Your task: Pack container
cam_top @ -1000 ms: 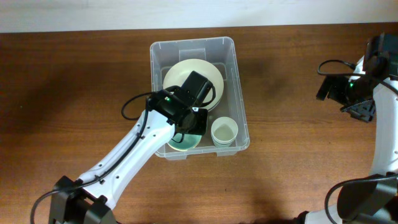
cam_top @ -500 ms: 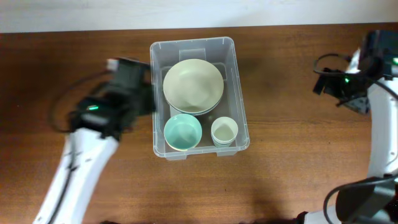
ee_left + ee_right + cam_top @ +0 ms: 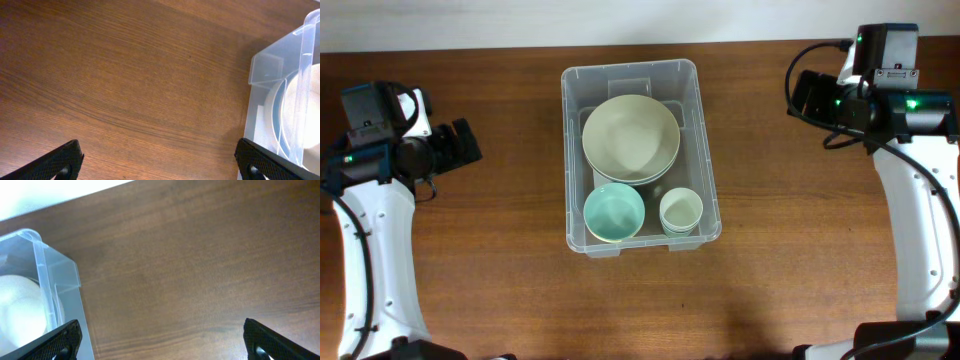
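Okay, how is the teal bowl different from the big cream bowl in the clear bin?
Colour: the teal bowl is blue-green, the big cream bowl pale cream. Size: the cream bowl nearly spans the width of the container; the teal bowl takes about half. Place: the cream bowl sits at the far end, the teal bowl in the near left corner. Both rest open side up inside it.

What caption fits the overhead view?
Clear container packed with large cream bowl, teal bowl, small cup; left hand, right hand aside.
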Controlling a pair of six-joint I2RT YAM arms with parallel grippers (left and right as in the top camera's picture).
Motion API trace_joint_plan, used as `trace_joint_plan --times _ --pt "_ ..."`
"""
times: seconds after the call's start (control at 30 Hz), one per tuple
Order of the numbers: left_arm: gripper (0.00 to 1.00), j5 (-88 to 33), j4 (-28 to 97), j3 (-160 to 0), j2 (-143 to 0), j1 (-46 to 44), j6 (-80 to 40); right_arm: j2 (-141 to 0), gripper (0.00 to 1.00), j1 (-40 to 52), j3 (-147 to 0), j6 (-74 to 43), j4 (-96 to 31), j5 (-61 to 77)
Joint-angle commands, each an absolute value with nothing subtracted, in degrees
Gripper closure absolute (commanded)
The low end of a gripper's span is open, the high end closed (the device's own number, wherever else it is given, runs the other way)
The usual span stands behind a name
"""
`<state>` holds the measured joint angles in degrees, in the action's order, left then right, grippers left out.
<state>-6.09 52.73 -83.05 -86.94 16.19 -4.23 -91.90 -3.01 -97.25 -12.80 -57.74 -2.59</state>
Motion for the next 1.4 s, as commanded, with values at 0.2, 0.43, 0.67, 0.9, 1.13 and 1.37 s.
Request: trace_joint_plan --times 0.2,0.43,0.67,0.9,1.13,1.37 --pt "0.01 -9.26 57.52 -83.42 -80.27 16.29 -2.33 -86.32 0.01 -3.01 -97.27 -8.60 -63.09 -3.68" --pt "0.01 -12.88 55.59 -78.59 -64.99 16.27 2.92 -72.10 0.01 -3.01 -88.09 -10.41 -61.52 -5.89" --pt "0.01 -13.26 47.05 -59.66 -42.61 13.91 2.92 -51.29 0.01 -3.01 -61.91 -11.20 -52.60 -7.38" --pt "0.01 -12.27 46.72 -48.03 -27.73 10.74 2.83 -40.66 0.01 -3.03 -51.03 -11.20 -51.57 -7.38" --pt "0.01 -12.25 49.34 -47.70 -27.55 8.67 2.85 -42.54 0.01 -3.01 -51.00 -11.18 -52.03 -7.35" --pt "0.01 -12.25 49.34 -47.70 -27.55 8.67 2.85 -45.98 0.01 -3.01 -51.00 -11.18 -52.03 -7.35"
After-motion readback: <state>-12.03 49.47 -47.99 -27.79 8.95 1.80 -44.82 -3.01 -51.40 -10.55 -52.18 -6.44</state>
